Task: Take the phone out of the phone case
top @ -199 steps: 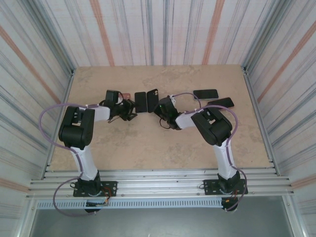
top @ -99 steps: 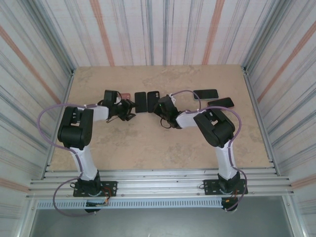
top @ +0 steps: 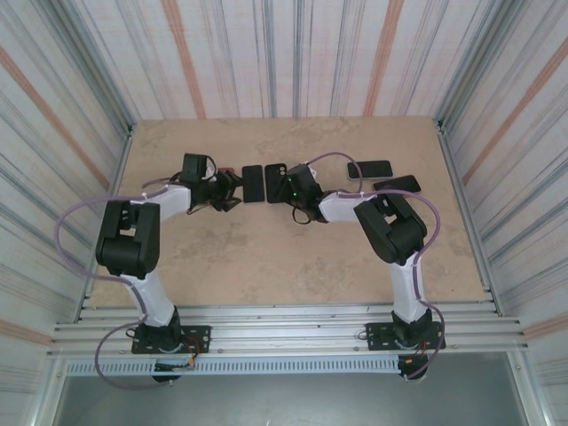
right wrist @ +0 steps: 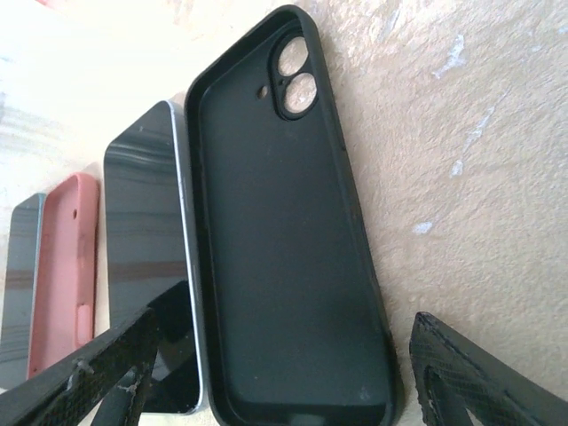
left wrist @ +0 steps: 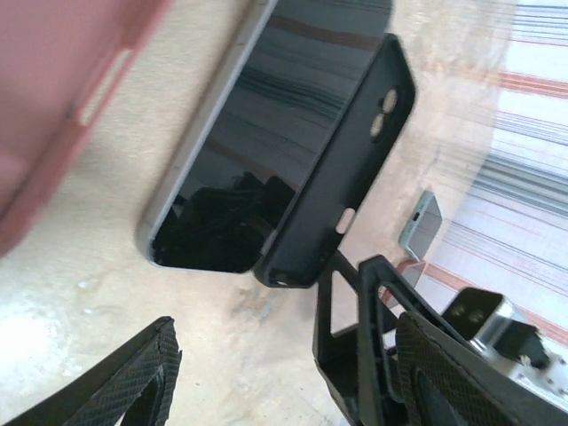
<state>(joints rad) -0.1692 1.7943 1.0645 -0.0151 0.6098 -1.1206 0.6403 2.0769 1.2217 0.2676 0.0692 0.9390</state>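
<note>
Phone point(right wrist: 146, 231) lies flat on table point(right wrist: 461, 133), hard against empty black case point(right wrist: 284, 266). We judge it rigid, glass-faced and slippery; grip its long edges. Left gripper point(left wrist: 257, 373) and right gripper point(right wrist: 284, 382) stand spread, holding nothing.

A pink case point(right wrist: 62, 266) lies flat on the tan, stone-patterned worktop point(top: 266, 257) near its far edge, left of the middle. A dark-screened phone point(right wrist: 18, 284) lies just beside its long side. Near the far right corner a pale-rimmed phone point(top: 369, 169) and a black phone point(top: 397, 185) lie screen up, close together, and striped walls point(top: 266, 53) enclose the worktop on three sides.
</note>
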